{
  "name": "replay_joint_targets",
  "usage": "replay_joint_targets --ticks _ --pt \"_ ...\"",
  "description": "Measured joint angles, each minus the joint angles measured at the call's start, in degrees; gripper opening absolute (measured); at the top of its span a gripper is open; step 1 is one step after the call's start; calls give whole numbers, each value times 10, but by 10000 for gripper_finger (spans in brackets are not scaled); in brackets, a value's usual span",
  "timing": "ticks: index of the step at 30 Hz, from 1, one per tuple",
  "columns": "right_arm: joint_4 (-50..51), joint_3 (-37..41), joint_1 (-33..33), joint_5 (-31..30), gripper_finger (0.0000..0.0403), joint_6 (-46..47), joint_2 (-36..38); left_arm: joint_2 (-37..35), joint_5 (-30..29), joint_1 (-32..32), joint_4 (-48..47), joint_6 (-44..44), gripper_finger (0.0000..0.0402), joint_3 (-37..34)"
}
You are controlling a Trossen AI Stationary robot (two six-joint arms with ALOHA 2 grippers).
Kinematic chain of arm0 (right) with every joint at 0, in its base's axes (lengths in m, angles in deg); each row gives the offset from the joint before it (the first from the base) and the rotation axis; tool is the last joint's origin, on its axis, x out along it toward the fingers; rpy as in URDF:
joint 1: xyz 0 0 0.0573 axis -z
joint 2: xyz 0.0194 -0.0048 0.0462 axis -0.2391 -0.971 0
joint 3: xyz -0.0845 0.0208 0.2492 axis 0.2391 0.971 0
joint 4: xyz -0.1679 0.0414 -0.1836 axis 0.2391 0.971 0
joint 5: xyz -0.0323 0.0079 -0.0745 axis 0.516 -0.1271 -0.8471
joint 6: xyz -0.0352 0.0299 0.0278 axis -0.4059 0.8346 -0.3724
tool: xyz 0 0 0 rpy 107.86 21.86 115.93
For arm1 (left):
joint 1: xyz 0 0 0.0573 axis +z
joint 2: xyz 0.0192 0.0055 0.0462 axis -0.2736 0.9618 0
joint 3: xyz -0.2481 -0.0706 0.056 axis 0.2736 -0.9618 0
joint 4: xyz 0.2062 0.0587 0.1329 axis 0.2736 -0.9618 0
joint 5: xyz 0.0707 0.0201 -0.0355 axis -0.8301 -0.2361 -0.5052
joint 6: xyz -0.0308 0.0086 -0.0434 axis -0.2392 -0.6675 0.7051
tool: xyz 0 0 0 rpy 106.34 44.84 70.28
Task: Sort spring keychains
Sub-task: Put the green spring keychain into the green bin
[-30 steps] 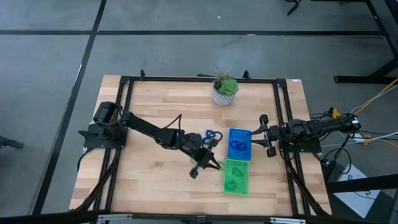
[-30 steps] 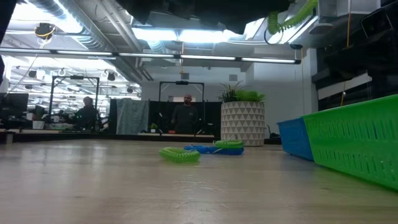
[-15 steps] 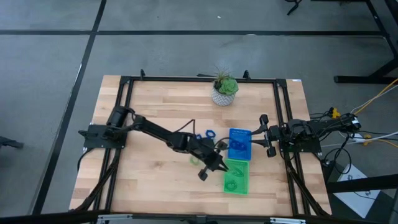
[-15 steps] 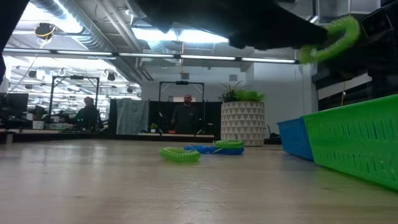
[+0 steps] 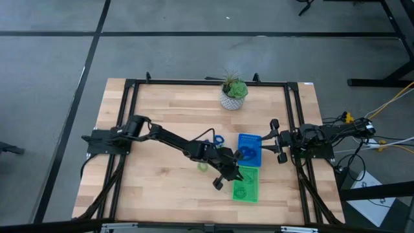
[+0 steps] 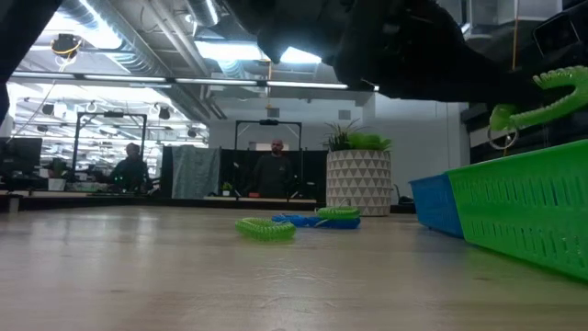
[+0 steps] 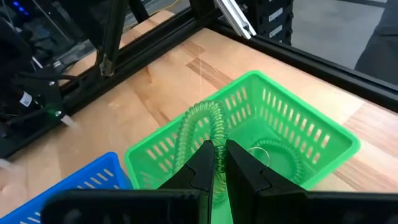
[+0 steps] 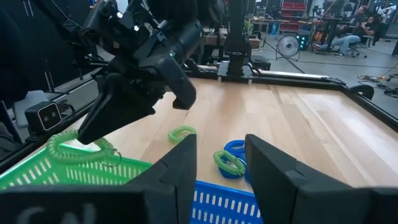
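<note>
My left gripper (image 7: pixel 214 163) is shut on a light green spring keychain (image 7: pixel 202 124) above the green tray (image 7: pixel 311 127); in the high view it hangs over that tray's far left corner (image 5: pixel 228 175). One more green coil (image 7: pixel 273 152) lies inside the tray. The blue tray (image 5: pixel 249 149) beside it holds blue coils. On the table lie two green keychains (image 5: pixel 204 166), one of them on top of blue ones (image 5: pixel 218 139). My right gripper (image 8: pixel 217 168) is open and waits at the table's right edge (image 5: pixel 275 139). My left gripper pinches the green keychain's coil at one end of the loop (image 7: pixel 214 140) between its two fingers, coming from above and slanting toward the table's right. The keychain is lifted clear and sticks out ahead of the fingertips over the green tray (image 6: pixel 542 97).
A potted plant (image 5: pixel 233 96) stands at the far edge. In the low view a green coil (image 6: pixel 265 228), blue ones (image 6: pixel 299 221) and a green one on them (image 6: pixel 338 213) lie mid-table. People show in the room beyond. Bare wood spreads left of the trays.
My left gripper, shut on the green keychain, has travelled toward the table's right and near edges, from left of the trays to above the green tray, and has come lower. The keychains on the table have stayed where they were.
</note>
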Motion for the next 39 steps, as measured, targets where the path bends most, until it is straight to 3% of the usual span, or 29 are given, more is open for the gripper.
replay_joint_targets --ticks 10,24,30,39 --pt "0 0 0 0 136 0 0 0 -2 -2 3 -32 29 0" --pt "0 0 0 0 136 0 0 0 -23 -9 -1 -42 128 0" --pt "0 0 0 0 136 0 0 -1 -75 -9 -14 -21 129 0" --pt "0 0 0 0 136 0 0 -18 -84 -8 -88 -17 118 0"
